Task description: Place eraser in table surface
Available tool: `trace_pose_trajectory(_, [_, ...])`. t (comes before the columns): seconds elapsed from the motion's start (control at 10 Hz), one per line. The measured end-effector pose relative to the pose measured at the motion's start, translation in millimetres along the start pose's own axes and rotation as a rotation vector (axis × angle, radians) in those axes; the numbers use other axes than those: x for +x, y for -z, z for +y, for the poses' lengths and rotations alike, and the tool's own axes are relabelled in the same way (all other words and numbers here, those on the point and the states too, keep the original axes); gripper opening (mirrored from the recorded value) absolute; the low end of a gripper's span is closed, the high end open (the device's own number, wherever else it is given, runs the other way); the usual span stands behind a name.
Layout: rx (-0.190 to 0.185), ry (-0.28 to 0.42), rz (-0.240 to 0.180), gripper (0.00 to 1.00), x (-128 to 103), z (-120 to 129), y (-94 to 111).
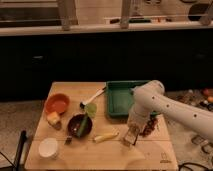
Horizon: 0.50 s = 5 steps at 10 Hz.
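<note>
Nearest, along the front edge of the light-brown wooden tabletop (100, 159), a small dark logo (164, 161) marks the corner forward and right of the green tray (119, 100), and a white cup (48, 147) stands far forward and left of that tray. The tray lies on the tabletop's back right part. A white robot arm (152, 100) crosses the tray's right side and bends down in front of it, so the gripper (131, 137) hangs just forward of the tray's front edge, low over the bare wood. Whether the gripper is spread or closed cannot be told, and the eraser cannot be picked out for certain; only a small pale shape shows at the gripper's tip. A reddish thing (148, 129) lies just right of the gripper. Forward and left of the tray lie a yellow oblong piece (106, 136) and a dark bowl (75, 122); further left sits an orange bowl (57, 103). A white-handled brush (93, 96) lies just beside the tray's left edge. Beyond the tray runs a dark cabinet front under a pale counter (100, 29). Speckled floor (15, 115) shows to both sides.
</note>
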Motion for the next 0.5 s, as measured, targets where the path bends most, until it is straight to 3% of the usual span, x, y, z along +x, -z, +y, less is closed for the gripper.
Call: trace_pose_trajectory(0.5, [-0.016, 0.040, -0.065, 0.00, -14, 8, -19])
